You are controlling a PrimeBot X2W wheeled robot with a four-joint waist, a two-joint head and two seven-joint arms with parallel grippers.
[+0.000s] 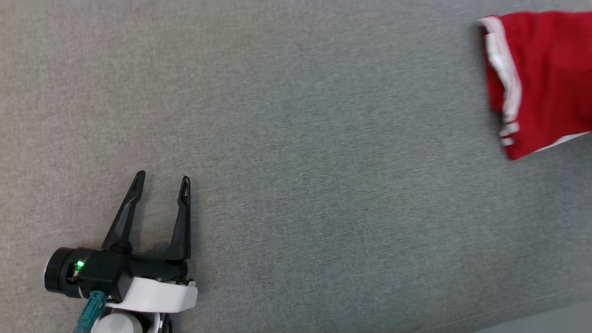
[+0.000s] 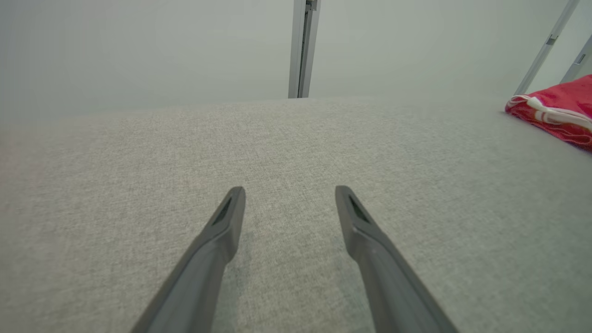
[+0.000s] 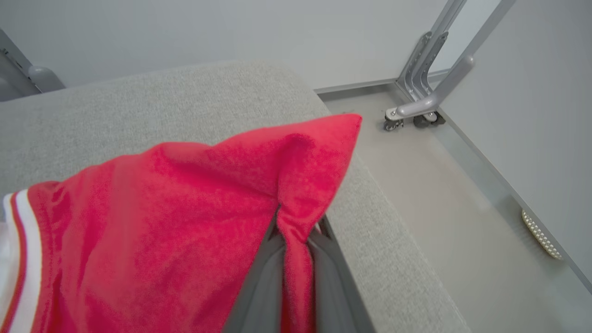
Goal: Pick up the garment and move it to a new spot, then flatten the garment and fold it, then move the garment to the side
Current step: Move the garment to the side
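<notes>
Surface: A broad grey woven-fabric surface (image 1: 296, 194) was pictured across most of the head view, ending in a rounded corner above a pale floor (image 3: 439, 199) in the right wrist view.
Garment: A red soft-fabric garment with white striped trim (image 1: 541, 78) was seen at the far right of the surface, near that corner. One fold was drawn up into a peak and the striped edge trailed to the side.
Left gripper: The left gripper (image 1: 162, 177) was held at the lower left of the head view, well apart from the garment. Its two long dark fingers were spread wide with nothing between them.
Right gripper: The right gripper (image 3: 299, 221) was shown with its fingers pressed together on a pinched fold of the red cloth.
Done: The garment was judged to have been seized, so the final move aside appeared to be under way.
Left to do: Only the rest of the final move aside was judged to be outstanding, since the cloth was already folded.
Writing: No brand, label or lettering could be read on the garment or the grippers. A small green light (image 1: 79, 265) was noted on the left wrist housing.
</notes>
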